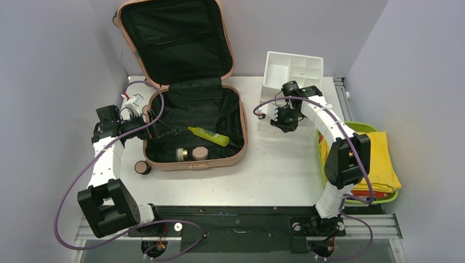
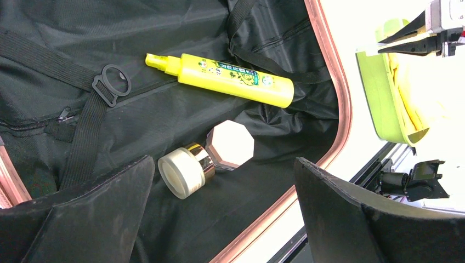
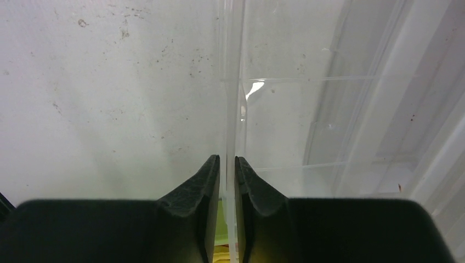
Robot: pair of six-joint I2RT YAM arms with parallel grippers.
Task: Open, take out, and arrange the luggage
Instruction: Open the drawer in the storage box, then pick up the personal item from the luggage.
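Observation:
The salmon-pink luggage (image 1: 189, 160) lies open on the table, its lid (image 1: 175, 41) leaning upright against the back wall. On its black lining lie a yellow spray bottle (image 1: 209, 136) (image 2: 230, 79), a white jar with a gold band (image 1: 183, 154) (image 2: 185, 171) and an octagonal lid (image 1: 199, 153) (image 2: 233, 144). My left gripper (image 1: 159, 130) (image 2: 222, 181) is open over the luggage's left side, with nothing between its fingers. My right gripper (image 1: 285, 119) (image 3: 227, 161) is shut on the thin wall of a clear plastic box (image 1: 268, 129) (image 3: 296, 120) to the right of the luggage.
A white compartmented organizer (image 1: 293, 68) stands at the back right, behind the clear box. A lime-green tray (image 1: 392, 197) holding yellow cloth (image 1: 378, 161) sits at the right edge. A small round brown lid (image 1: 142, 167) lies left of the luggage.

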